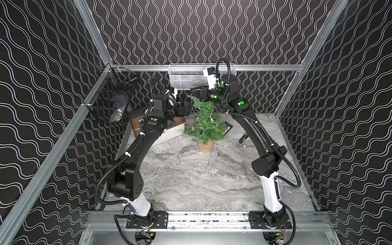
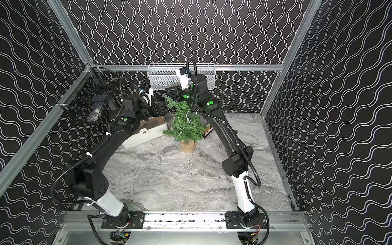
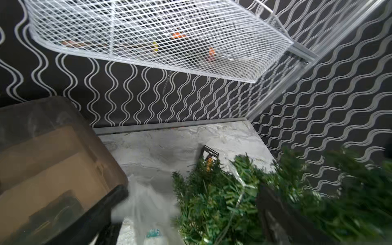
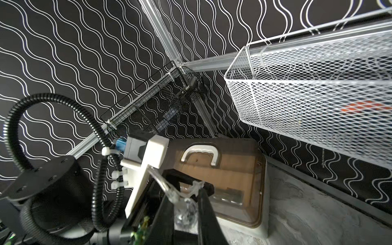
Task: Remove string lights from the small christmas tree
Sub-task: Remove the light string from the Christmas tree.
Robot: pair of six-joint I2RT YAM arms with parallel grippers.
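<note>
Tree (image 1: 204,127) stands on its burlap base twd the back of the table (image 1: 191,180), tip bent over to the left arm's side. String lights (image 1: 209,115) are on it, not off yet: thin pale wire looping across the upper & middle branches.

Right gripper (image 1: 193,91) is right at the tree tip, jaws nearly together. The right wrist view shows a pale clear strand pinched btwn them, prob. an end or loop of the lights, but it's blurry so not certain. Left gripper (image 1: 186,108) is just beside the upper tree, on the side of the lidded box (image 1: 171,129). Its jaws are wide apart w/ nothing in them, and the left wrist view shows needles against 1 finger.

Step in hand, as I read it: unwinding the wire from the top down. Looks barely begun, since most loops sit on the tree.

To do it well:
- Keep the right pinch firm. Lead the strand around the tree, following the wrap, not straight away from it. A straight pull would prob. tip the tree, which is light, narrow at the base & leaning already.
- Use arm no. 2: the left should steady the tree low down or take the next loop for a handoff.
- Go slow, as thin wire snags on needles.
- Lift w/ care, as the mesh basket (image 1: 184,79) hangs just above the tree.
</note>
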